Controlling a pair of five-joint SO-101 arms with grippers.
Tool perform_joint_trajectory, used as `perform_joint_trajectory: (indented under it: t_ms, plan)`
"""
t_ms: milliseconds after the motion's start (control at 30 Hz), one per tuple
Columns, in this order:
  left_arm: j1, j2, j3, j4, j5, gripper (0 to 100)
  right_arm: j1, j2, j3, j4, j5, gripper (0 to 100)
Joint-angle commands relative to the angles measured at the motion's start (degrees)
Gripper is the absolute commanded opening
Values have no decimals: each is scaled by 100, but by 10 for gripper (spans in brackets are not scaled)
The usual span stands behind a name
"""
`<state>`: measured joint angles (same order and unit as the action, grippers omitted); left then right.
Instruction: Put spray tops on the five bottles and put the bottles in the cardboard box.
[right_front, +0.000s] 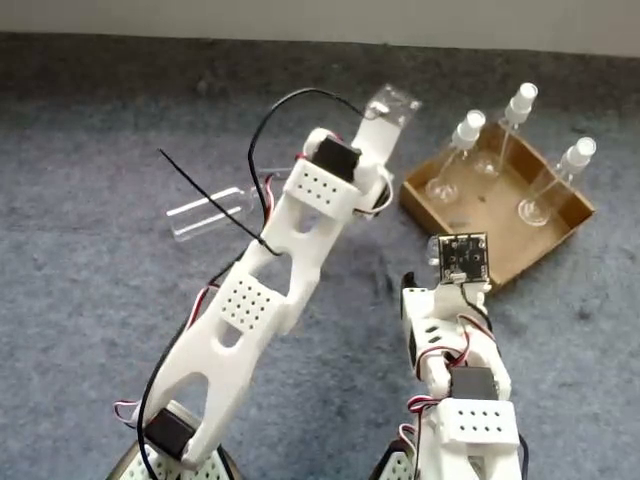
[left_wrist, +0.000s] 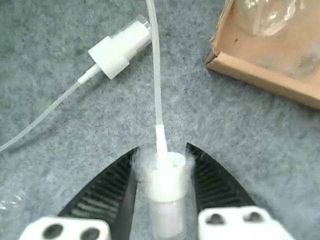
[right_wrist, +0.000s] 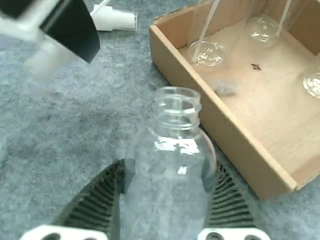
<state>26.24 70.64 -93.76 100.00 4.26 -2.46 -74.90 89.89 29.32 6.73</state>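
Big picture first: grey felt surface, cardboard box off to the right-hand side, and three capped bottles standing upright inside it. That's three of five, by my count.

Now the action. The right jaws are clamped around the body of an open bottle, held just beside the box wall with its bare neck pointing away from the wrist camera. The left jaws are closed snugly on a spray top, up in the air near the box's left corner, with its long dip tube sticking out ahead.

Here's where it could get messy, in my view. That tube is thin and looks floppy, and the neck is narrow. Come in slightly off line and the tip likely catches the rim, bows, and the top never seats. The bottle looks smooth and clear, so a push from the cap could twist it in the grip. It also sits close to the cardboard edge, and a bump there could tilt it.

One more bottle lies on its side under the left arm, where a low sweep could send it rolling. The spare spray top lies loose on the surface, easy to nudge.
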Motion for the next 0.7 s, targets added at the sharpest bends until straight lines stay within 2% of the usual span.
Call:
perform_joint_trajectory:
  t_ms: [0,333,667]
  plan:
    - [-101,-646,-110,53,-53,5,48,-84,-40,-163,9,81]
    - [-101,-1156,-110,88,-53,5,40,-84,-40,-163,9,81]
    - [-479,-1684,-101,97,-53,5,40,-84,-40,-163,9,81]
